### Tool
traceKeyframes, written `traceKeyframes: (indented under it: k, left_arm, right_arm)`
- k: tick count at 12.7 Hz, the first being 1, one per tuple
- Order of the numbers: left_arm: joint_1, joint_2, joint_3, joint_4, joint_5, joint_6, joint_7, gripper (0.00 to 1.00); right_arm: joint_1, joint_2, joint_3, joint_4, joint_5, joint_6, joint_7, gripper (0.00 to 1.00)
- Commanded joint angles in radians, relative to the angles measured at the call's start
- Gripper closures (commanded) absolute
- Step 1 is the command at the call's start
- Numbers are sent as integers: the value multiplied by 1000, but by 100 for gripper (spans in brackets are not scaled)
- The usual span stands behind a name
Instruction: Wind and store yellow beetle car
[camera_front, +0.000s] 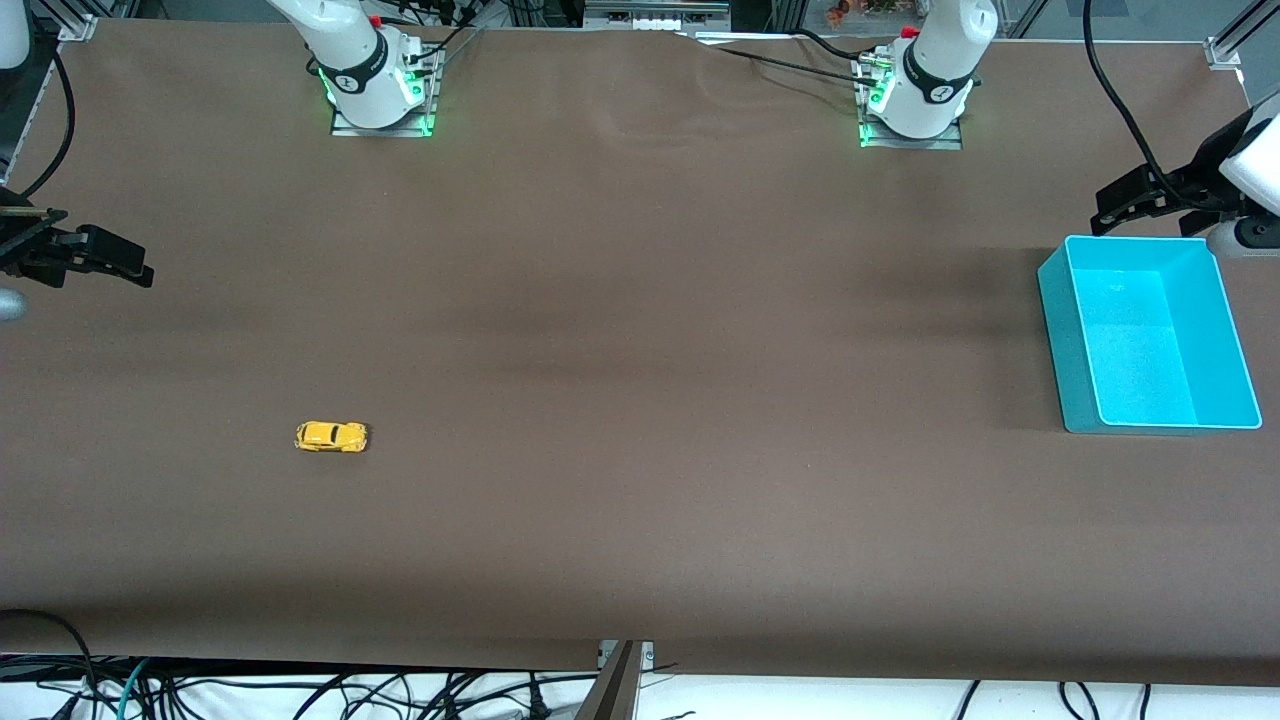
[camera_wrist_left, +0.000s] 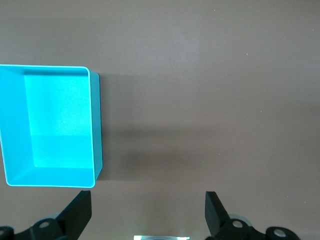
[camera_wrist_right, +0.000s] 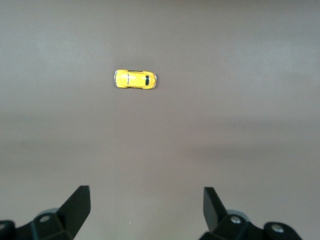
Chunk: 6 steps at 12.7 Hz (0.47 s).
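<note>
The yellow beetle car (camera_front: 331, 437) stands on its wheels on the brown table, toward the right arm's end and fairly near the front camera. It also shows in the right wrist view (camera_wrist_right: 135, 79), well apart from my open, empty right gripper (camera_wrist_right: 146, 192). In the front view the right gripper (camera_front: 120, 262) hangs above the table's edge at the right arm's end. My left gripper (camera_front: 1118, 203) is held up at the left arm's end, beside the cyan bin (camera_front: 1060, 330). It is open and empty in its wrist view (camera_wrist_left: 148, 197).
The cyan bin (camera_wrist_left: 93, 125) is empty and stands on the table at the left arm's end. The two arm bases (camera_front: 378, 85) (camera_front: 915, 100) stand along the table's edge farthest from the front camera. Cables lie off the table's near edge.
</note>
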Motion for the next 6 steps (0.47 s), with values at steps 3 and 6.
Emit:
traceKeyframes:
  k: [3, 6]
  left_arm:
    - [-11, 4, 10, 14, -4, 0, -9, 0]
    - [-11, 4, 10, 14, -4, 0, -9, 0]
  right_arm:
    - [-14, -3, 11, 3, 11, 3, 10, 0]
    - [-14, -3, 11, 3, 11, 3, 10, 0]
